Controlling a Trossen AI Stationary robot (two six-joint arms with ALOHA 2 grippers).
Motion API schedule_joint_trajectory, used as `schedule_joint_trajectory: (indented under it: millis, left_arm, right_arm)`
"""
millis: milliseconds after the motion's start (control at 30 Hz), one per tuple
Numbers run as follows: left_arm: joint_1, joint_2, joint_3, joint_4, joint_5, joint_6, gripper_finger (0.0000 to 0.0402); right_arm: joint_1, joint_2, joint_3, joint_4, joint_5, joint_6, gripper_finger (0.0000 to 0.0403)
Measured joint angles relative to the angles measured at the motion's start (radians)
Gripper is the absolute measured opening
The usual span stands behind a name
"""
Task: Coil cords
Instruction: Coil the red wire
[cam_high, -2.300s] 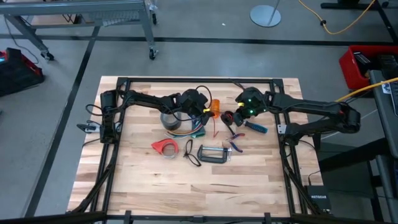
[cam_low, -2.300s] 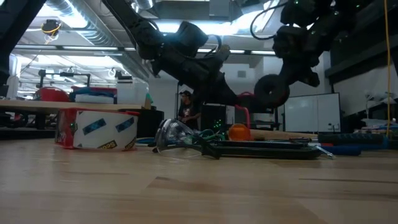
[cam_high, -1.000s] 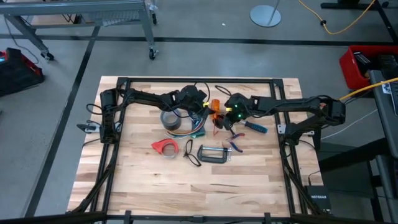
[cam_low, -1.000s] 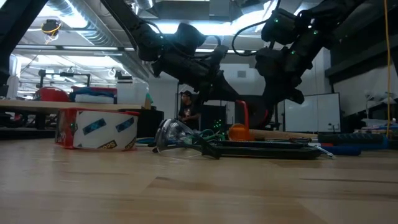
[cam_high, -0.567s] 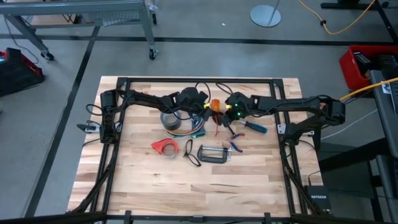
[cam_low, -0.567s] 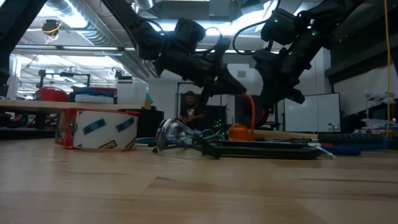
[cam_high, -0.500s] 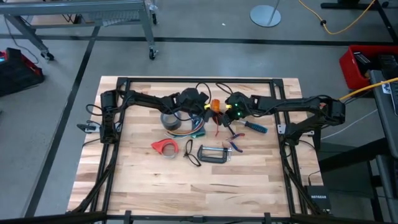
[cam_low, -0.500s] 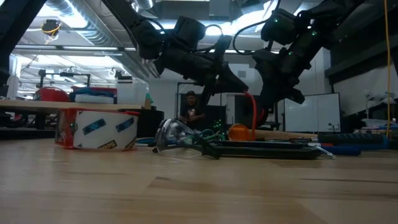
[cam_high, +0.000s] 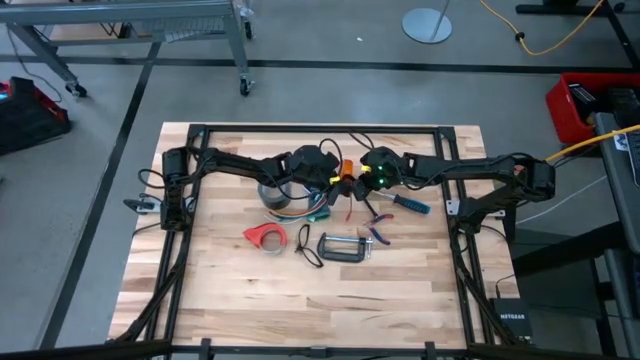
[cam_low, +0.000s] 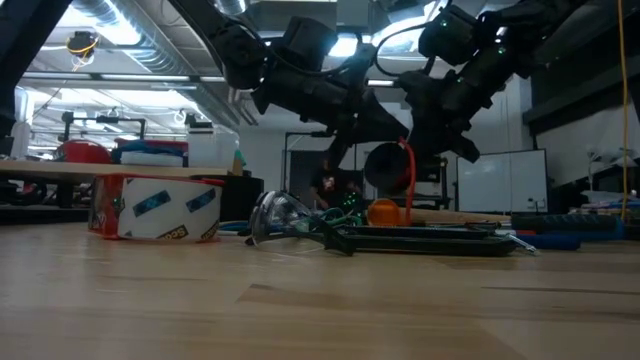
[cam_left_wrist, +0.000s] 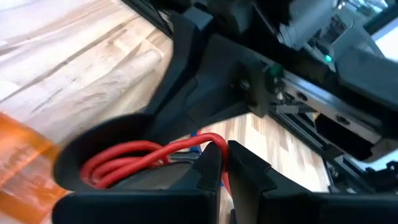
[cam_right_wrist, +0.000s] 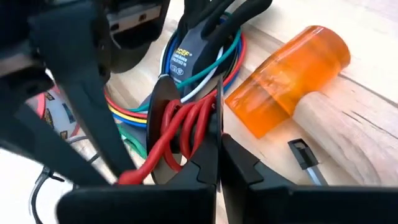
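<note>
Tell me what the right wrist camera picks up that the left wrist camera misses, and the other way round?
Only the right wrist view shows the loose cords in green, blue and yellow lying on the table. Only the left wrist view shows a small green light on the other arm. Both show the red cord, looped several times and pinched in the tools' dark fingers.
</note>
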Motion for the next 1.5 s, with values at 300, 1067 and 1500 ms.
schedule_joint_trajectory:
  millis: [300, 1067, 1500]
  left_arm:
    - [-0.030, 0.000, 0.000, -0.010, 0.004, 0.123, 0.0058]
    - [-0.080, 0.000, 0.003, -0.181, -0.006, 0.148, 0.0064]
    - [-0.085, 0.000, 0.002, -0.246, -0.009, 0.130, 0.0013]
  right_arm:
    - [0.000, 0.000, 0.000, 0.005, 0.037, 0.006, 0.0005]
    - [-0.002, -0.007, 0.000, 0.129, 0.052, 0.009, 0.0005]
    - [-0.028, -0.127, 0.000, 0.124, 0.080, -0.051, 0.0005]
